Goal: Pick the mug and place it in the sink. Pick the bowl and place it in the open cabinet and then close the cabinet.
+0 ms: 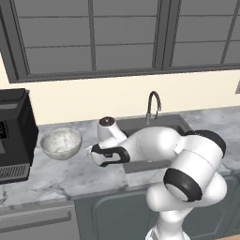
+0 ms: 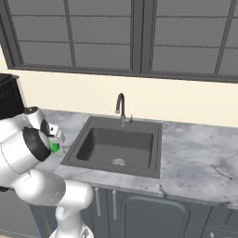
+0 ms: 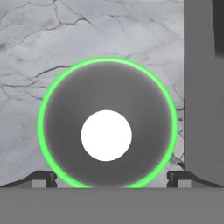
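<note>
Seen from straight above in the hand view, the green mug stands upright on the marble counter, showing its grey inside and white bottom. My gripper is open just above it, one fingertip outside each side of the rim, not touching. In the right base view a sliver of the mug peeks out beside the arm. The speckled bowl sits on the counter left of my gripper. The dark sink lies just right of the mug. The cabinet is out of view.
A curved faucet rises behind the sink. A black coffee machine stands at the counter's far left, beyond the bowl. The sink's edge runs close beside the mug. Windows span the wall above.
</note>
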